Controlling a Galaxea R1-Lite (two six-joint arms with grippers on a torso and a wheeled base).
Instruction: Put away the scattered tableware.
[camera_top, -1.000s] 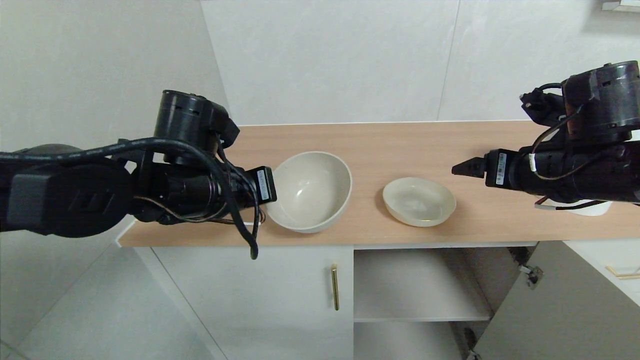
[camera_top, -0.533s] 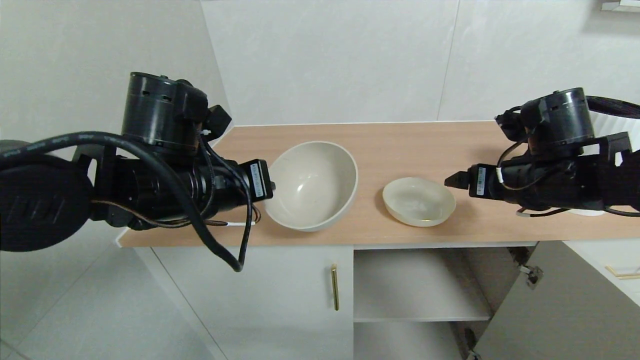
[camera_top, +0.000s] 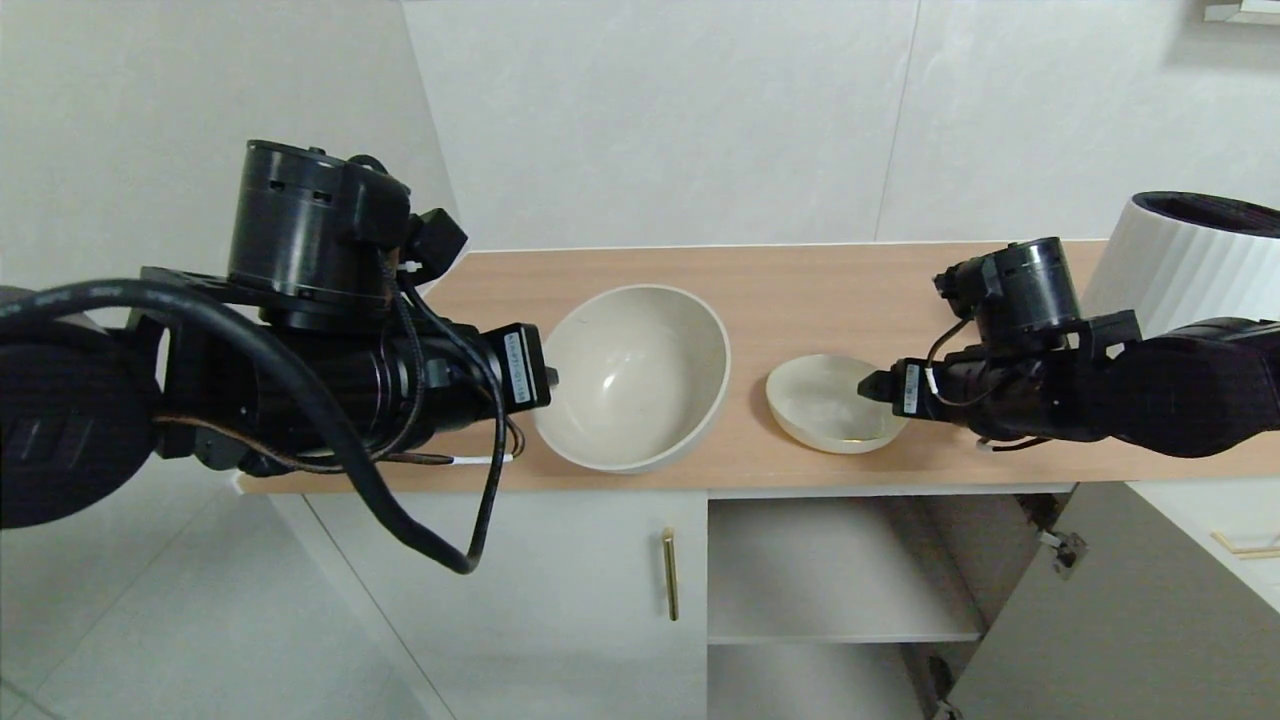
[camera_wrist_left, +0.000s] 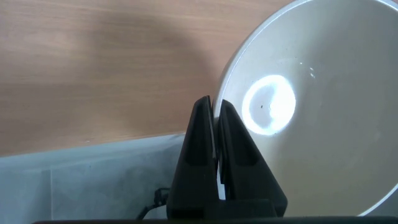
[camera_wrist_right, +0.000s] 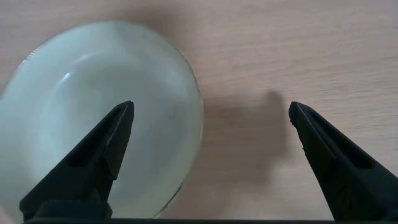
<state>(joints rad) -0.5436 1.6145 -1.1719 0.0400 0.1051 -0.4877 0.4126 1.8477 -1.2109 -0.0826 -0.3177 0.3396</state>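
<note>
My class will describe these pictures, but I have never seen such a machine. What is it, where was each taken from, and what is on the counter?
It is a two-armed robot with grippers. One picture looks down from its head; the other two come from wrist cameras. A small bowl sits on the wooden countertop. The left gripper is shut on the rim of a tilted large bowl; the right gripper hangs open at the small bowl's edge.

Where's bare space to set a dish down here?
Free: back strip of counter between wall and both dishes; open cabinet shelf below. Narrow gap between large bowl and small dish. Crowded: left gripper shut on the large bowl's rim at left; open right gripper straddling the small dish's rim, white container at far right.
</note>
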